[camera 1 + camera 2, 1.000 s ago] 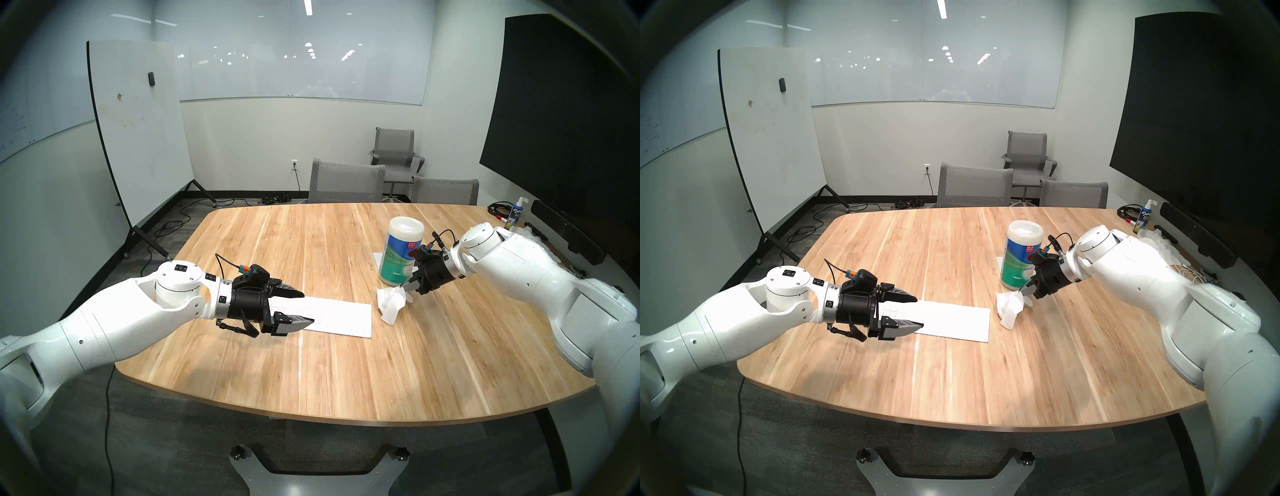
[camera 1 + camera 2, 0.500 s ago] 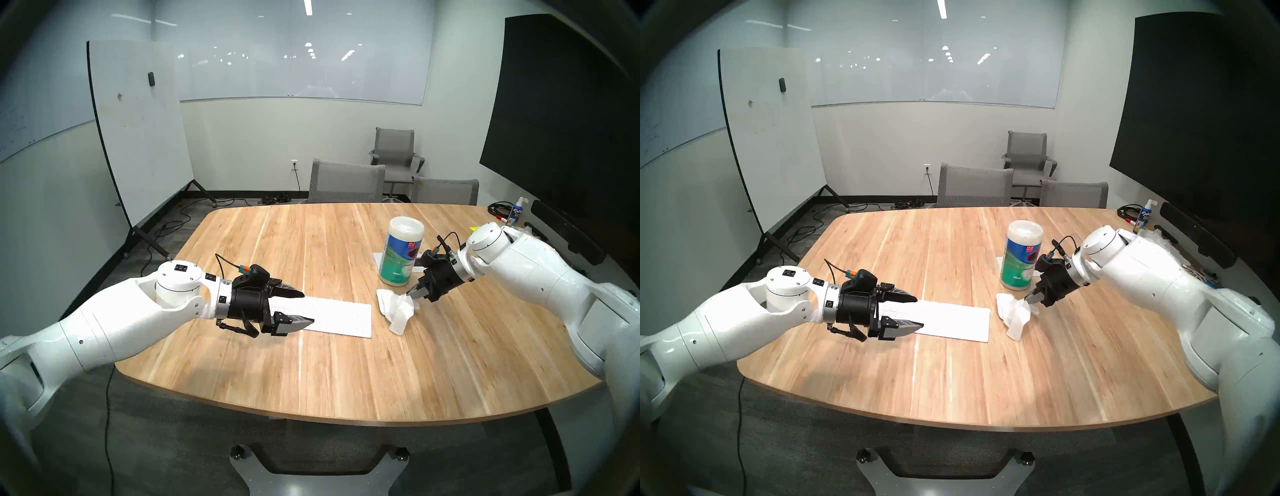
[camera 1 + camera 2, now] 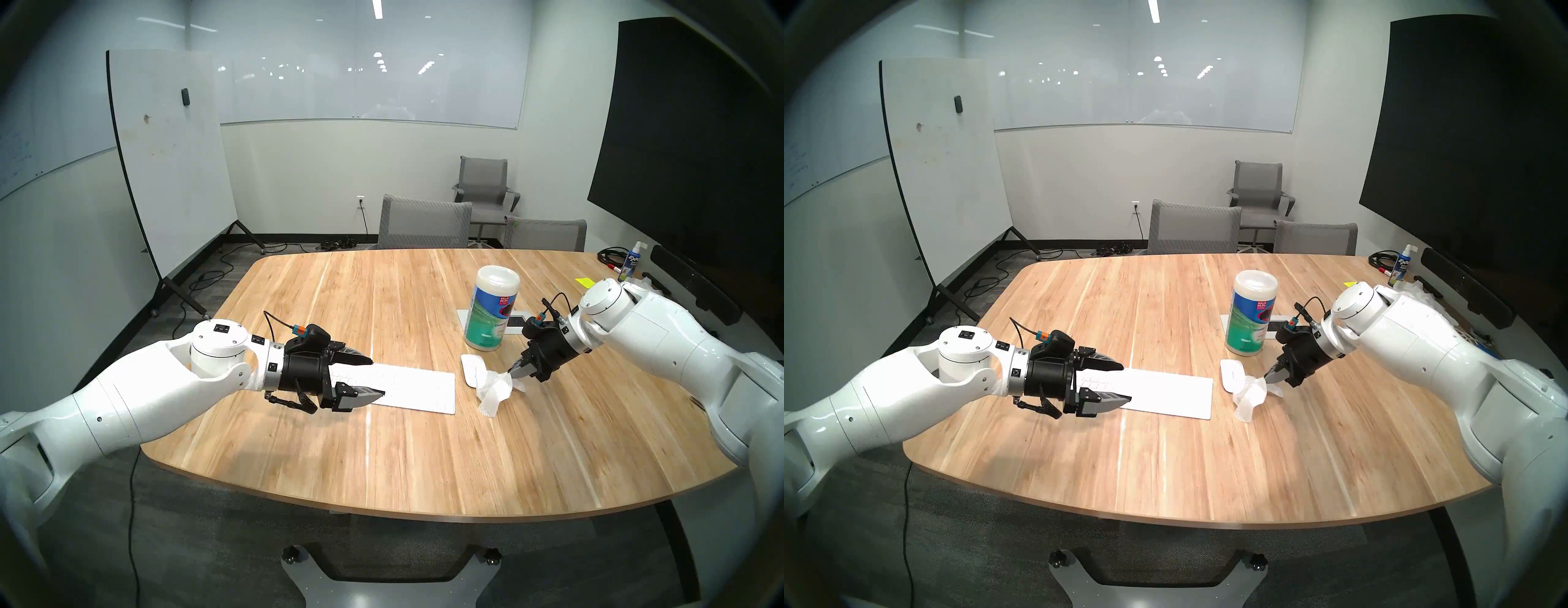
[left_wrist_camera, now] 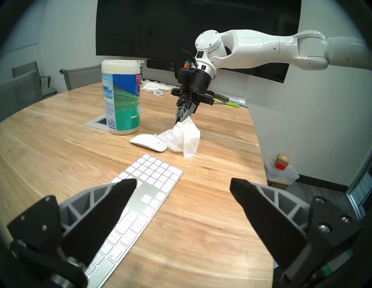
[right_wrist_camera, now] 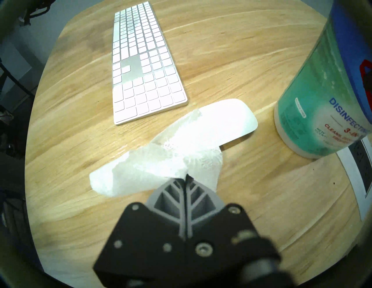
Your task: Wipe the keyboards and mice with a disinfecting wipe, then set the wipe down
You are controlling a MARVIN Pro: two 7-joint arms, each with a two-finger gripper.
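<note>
We observe the right hand (image 3: pixel 516 372) clenched on the disinfecting wipe (image 3: pixel 494 392), its two fingers pressed flat together with a bunched fold of the sheet pinched at their tips. The right wrist view confirms the grip: the wipe (image 5: pixel 161 167) fans out from the closed fingertips, one end draped over the near end of the mouse (image 5: pixel 231 118) and the other end trailing onto the desk (image 5: pixel 221 60). From the left wrist view, the wipe (image 4: pixel 184 137) stands rumpled and partly lifted, touching the mouse (image 4: pixel 148 141) at its right end; most of the mouse's top is uncovered.

The mouse (image 3: pixel 471 368) lies flat on the desk (image 3: pixel 382 458), between the keyboard's number-pad end and the wipes canister (image 3: pixel 490 309), close to both but touching neither. The canister stands upright, lid on, just behind the mouse and beside a power outlet plate (image 3: pixel 515 320) set into the desk.

The keyboard (image 3: pixel 418 392) lies flat near the middle of the desk, its long side running left to right. We find the left hand (image 3: pixel 373 378) released, fingers spread wide and holding nothing. It hangs over the left end of the keyboard (image 4: pixel 153 187), clear of the keys.
</note>
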